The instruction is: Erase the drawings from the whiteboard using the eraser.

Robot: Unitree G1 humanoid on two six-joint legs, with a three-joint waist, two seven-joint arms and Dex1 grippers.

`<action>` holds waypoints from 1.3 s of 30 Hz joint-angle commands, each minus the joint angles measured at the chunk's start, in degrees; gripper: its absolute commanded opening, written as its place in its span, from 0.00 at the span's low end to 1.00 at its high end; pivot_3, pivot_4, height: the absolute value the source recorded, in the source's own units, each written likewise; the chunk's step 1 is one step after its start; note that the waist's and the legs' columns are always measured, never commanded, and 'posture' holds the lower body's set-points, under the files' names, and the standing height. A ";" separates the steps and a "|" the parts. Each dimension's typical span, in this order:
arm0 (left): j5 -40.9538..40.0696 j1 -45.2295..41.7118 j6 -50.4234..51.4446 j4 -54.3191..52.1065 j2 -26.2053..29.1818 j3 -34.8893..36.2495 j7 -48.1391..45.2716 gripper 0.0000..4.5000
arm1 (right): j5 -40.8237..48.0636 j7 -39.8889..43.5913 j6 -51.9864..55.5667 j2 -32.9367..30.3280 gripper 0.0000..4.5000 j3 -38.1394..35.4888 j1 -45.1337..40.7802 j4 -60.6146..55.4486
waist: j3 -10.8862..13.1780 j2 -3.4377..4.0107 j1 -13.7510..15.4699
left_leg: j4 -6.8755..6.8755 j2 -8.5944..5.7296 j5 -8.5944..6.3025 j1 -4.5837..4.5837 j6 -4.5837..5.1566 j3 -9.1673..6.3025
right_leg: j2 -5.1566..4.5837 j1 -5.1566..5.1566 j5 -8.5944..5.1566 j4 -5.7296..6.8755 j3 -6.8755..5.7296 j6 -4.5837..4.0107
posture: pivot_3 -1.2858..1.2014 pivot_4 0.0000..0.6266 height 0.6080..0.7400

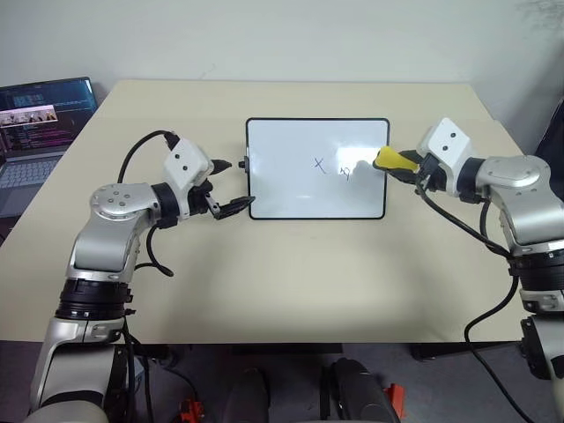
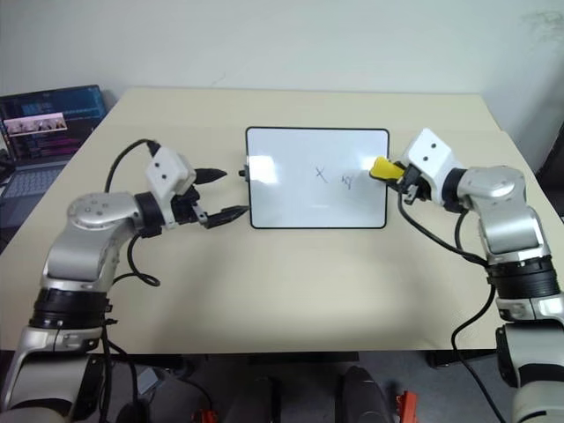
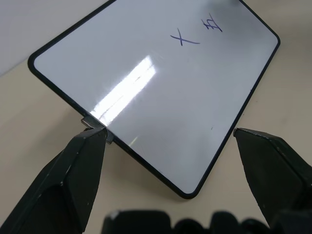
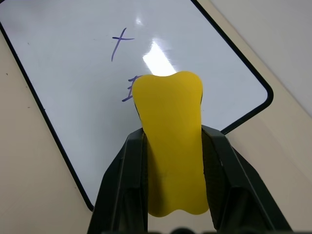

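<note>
The whiteboard point(image 1: 291, 189) lies flat in the middle of the table. Two drawings show on its right half: an X point(image 1: 320, 164) and a small squiggle point(image 1: 346, 172) beside it. My right gripper point(image 1: 404, 166) is shut on the yellow eraser point(image 1: 391, 159) and hovers at the board's right edge, with the eraser's tip just right of the squiggle. In the right wrist view the eraser point(image 4: 170, 146) partly covers that squiggle. My left gripper point(image 1: 234, 185) stands open at the board's left short side, with the near left corner point(image 3: 187, 192) between its fingers.
An open laptop point(image 1: 40, 123) sits off the table's far left corner. Bare tan tabletop point(image 1: 291, 282) surrounds the board on all sides. Cables hang from both forearms.
</note>
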 commanded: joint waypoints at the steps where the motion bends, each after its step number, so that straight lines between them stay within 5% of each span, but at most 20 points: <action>1: 0.33 -1.59 -1.14 -1.12 1.05 0.43 -0.17 1.00 | -0.39 0.12 -1.10 -0.51 0.25 -0.11 -2.46 -0.08 | 0.00 0.00 -0.01 | 0.00 0.00 0.00 0.00 0.00 0.00 | 0.00 0.00 0.00 0.00 0.00 0.00 | 0.52 0.24 1.00; 39: 2.21 -5.69 -4.99 3.52 0.67 -1.10 -3.45 1.00 | -2.65 4.00 -0.26 -4.03 0.25 1.74 -3.10 0.79 | 0.00 0.00 0.02 | 0.07 0.00 0.00 0.01 0.00 0.00 | 0.00 0.00 0.01 0.07 0.00 0.00 | 0.52 0.24 1.00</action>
